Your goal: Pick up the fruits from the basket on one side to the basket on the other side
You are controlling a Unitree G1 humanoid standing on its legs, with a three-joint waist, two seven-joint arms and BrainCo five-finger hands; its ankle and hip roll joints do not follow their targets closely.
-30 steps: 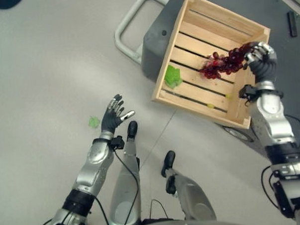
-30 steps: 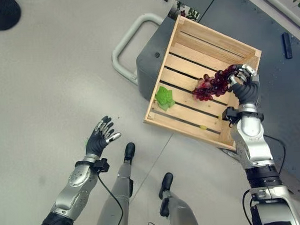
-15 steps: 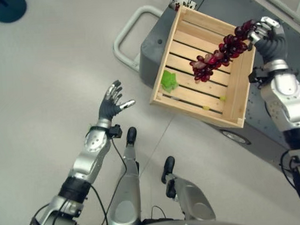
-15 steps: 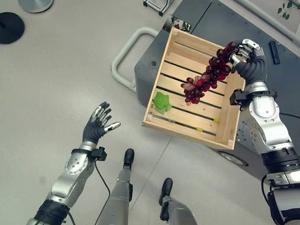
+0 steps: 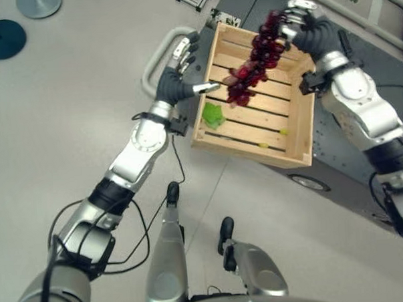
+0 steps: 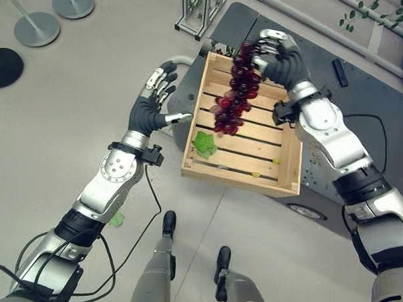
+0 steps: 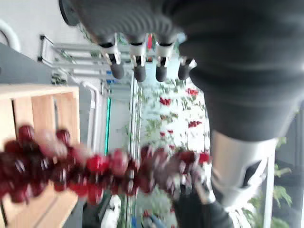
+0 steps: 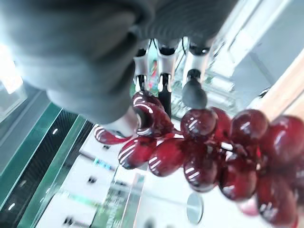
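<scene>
A long bunch of dark red grapes [image 5: 249, 67] hangs above a slatted wooden crate [image 5: 248, 151], held up by its top end. My right hand [image 5: 309, 31] is shut on that end over the crate's far rim; its wrist view shows the fingers [image 8: 164, 71] curled over the glossy grapes [image 8: 209, 152]. My left hand [image 5: 170, 85] is open with fingers spread, just outside the crate's left rim and a short way from the bunch's lower end. The left wrist view has the grapes [image 7: 90, 168] strung across beyond the straight fingers [image 7: 138, 66]. A green leaf [image 5: 213, 115] lies in the crate.
The crate rests on a dark grey cart [image 6: 333, 105] with a white loop handle [image 5: 156, 56] by my left hand. Round stand bases [image 6: 39, 28] and a metal frame [image 6: 202, 10] stand on the floor beyond. A small green leaf [image 6: 116, 220] lies on the floor.
My right hand has carried the grapes up and leftward, clear of the crate floor. My left hand rose from low over the floor to the crate's left rim. The camera view shifted too.
</scene>
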